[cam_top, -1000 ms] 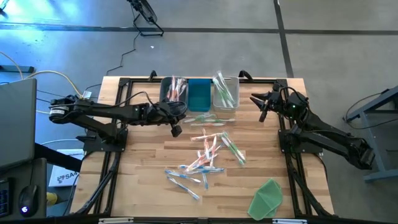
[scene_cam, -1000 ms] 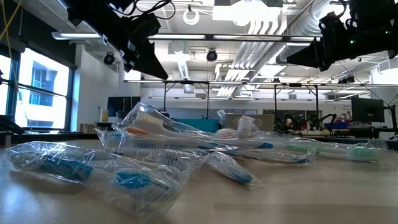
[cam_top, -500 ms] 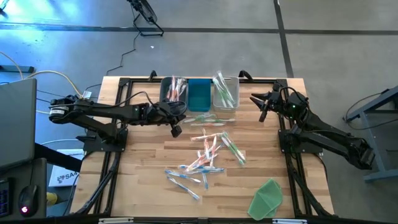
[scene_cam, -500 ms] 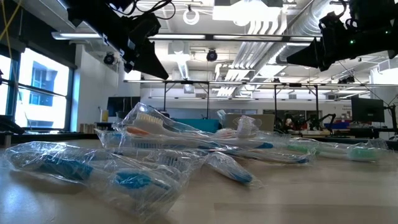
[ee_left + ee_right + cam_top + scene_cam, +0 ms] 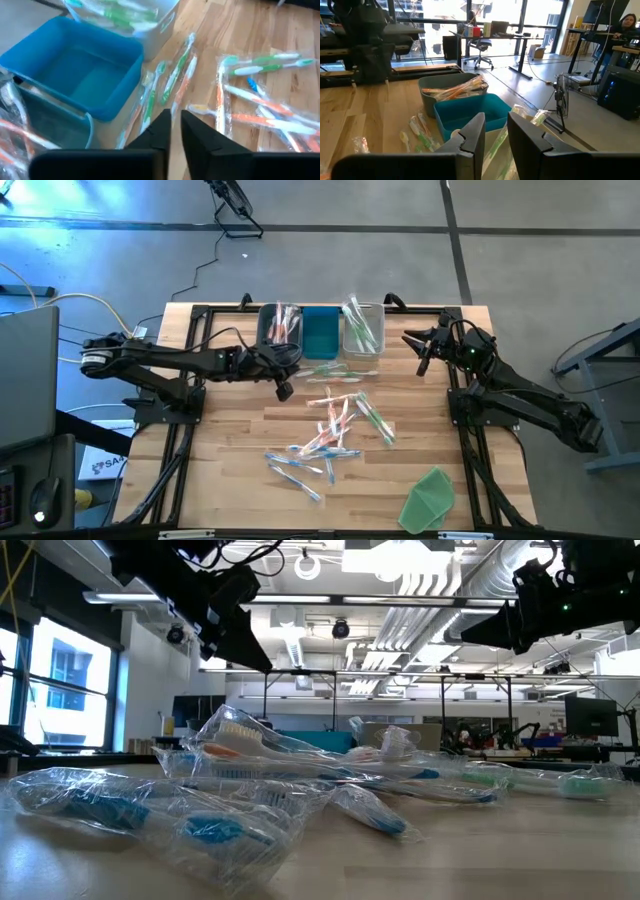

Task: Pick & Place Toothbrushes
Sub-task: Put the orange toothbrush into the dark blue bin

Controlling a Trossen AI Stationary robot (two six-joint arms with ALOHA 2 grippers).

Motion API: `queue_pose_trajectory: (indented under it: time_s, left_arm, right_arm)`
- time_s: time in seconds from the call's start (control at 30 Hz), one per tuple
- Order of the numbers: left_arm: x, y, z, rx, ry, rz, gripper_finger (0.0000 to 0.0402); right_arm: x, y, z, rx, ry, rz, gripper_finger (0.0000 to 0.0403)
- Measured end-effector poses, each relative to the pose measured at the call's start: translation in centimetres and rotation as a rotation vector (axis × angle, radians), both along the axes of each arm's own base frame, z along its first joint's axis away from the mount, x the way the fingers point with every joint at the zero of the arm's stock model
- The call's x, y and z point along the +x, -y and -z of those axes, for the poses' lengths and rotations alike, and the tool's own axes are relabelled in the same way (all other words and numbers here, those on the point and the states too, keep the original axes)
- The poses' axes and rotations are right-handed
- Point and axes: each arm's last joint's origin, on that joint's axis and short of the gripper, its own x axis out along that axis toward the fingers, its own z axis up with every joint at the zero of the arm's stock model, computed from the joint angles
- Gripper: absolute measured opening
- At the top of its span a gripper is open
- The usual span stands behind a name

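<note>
Plastic-wrapped toothbrushes (image 5: pixel 335 420) lie loose on the wooden table, orange, green and blue ones (image 5: pixel 260 105), with a few more (image 5: pixel 340 370) just before the bins. Three bins stand at the far edge. The grey bin (image 5: pixel 280 323) holds orange brushes, the blue bin (image 5: pixel 320 332) shows none, and the white bin (image 5: pixel 362 328) holds green ones. My left gripper (image 5: pixel 175 120) hangs above the table in front of the grey and blue bins, open by a narrow gap with nothing in it. My right gripper (image 5: pixel 495 127) waits at the far right, above the table, slightly open and empty.
A flat green sheet (image 5: pixel 430 498) lies near the front right corner. In the low view, wrapped brushes (image 5: pixel 250 750) fill the foreground. Black frame rails (image 5: pixel 190 420) run along both table sides. A person (image 5: pixel 625 22) sits in the room beyond.
</note>
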Motion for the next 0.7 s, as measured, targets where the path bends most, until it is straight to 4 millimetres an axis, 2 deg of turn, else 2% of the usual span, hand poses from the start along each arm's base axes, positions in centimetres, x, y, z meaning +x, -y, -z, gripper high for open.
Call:
queue_pose_trajectory:
  time_s: [0.17,0.27,0.7]
  left_arm:
    - [0.7,-0.1,0.2,0.007,0.037,0.001,0.0117]
    - [1.1,-0.1,0.1,0.013,0.067,0.004,0.0142]
    - [1.4,0.1,-0.3,-0.024,0.123,0.078,0.0147]
  right_arm:
    - [0.0,0.0,0.0,0.000,0.000,0.004,0.0075]
    - [0.0,0.0,0.0,0.000,0.000,0.004,0.0075]
    - [0.0,0.0,0.0,-0.016,-0.009,0.002,0.0075]
